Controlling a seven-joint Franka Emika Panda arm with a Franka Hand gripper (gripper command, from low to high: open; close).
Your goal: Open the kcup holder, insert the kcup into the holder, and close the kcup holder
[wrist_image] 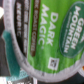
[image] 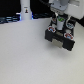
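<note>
Gripper (image: 60, 21) is right above the kcup holder (image: 61, 40), closed on the kcup (wrist_image: 42, 37) as far as I can tell; its green foil lid fills the wrist view. Pod's light, thin-walled plastic, probably crushable, so I'd squeeze gently around the rim or sides.

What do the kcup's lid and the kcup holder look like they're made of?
The kcup lid looks like printed foil or film: glossy green with white lettering and a pale rim, though blur leaves it open. The kcup holder looks like matte black plastic or coated metal; the exterior view is too coarse to tell which.
</note>
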